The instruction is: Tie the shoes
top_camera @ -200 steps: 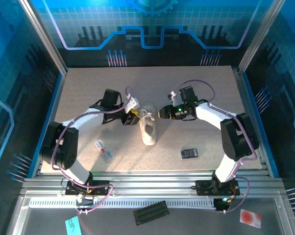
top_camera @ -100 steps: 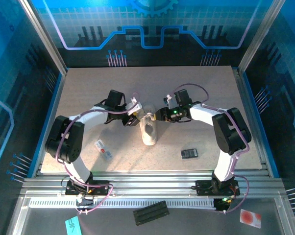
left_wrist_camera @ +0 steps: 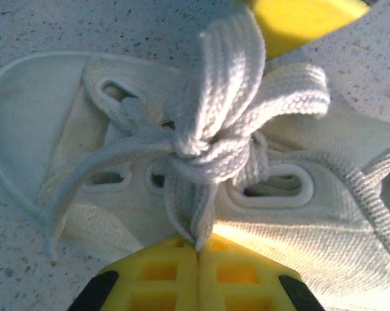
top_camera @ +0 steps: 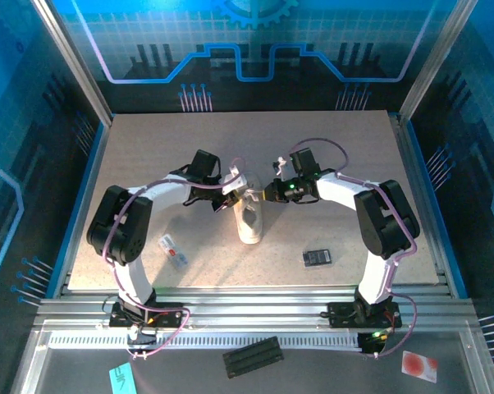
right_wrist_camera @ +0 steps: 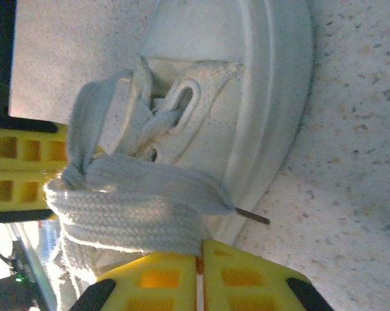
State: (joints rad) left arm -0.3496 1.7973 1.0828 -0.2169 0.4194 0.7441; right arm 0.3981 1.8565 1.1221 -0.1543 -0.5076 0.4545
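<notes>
From the overhead view, the sneaker stands mid-counter, toe toward the far edge. The left gripper and right gripper flank its lacing at the far end. Over the last second both have drawn in from either side and now sit just beside the shoe. A black device lies near-right and a white-and-red packet near-left, both well apart from the work.

On the left wrist camera, the left gripper is clenched on a strand of the laces coming straight out of a formed knot over the eyelets. One yellow finger of the other gripper is across the shoe.

On the right wrist camera, the right gripper is clamped on a broad fold of lace beside the sneaker.

My read is that moving inward takes tension off, so the knot is probably set. I'd check that it is snug before letting go.
</notes>
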